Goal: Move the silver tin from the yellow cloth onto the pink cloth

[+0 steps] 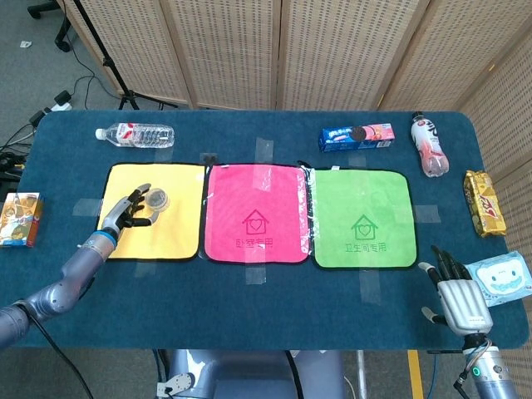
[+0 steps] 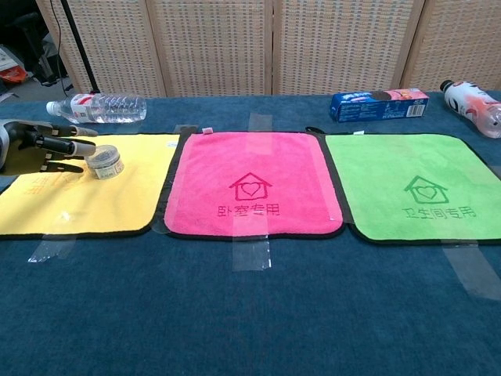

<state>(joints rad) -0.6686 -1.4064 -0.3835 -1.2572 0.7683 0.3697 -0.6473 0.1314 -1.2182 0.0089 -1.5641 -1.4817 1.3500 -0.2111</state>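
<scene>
Left hand: low over the yellow cloth, fingers spread, tips touching the silver tin.
Right hand: fingers apart, holding nothing.
Nearby: pink cloth, water bottle.

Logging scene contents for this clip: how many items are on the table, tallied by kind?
Cloths: 3 (yellow, pink, green)
Bottles: 2 (water, pink drink)
Tins: 1 (silver tin)
Boxes and packets: 4 (cookie box, left box, gold packet, tissue pack)
Total: 10
</scene>
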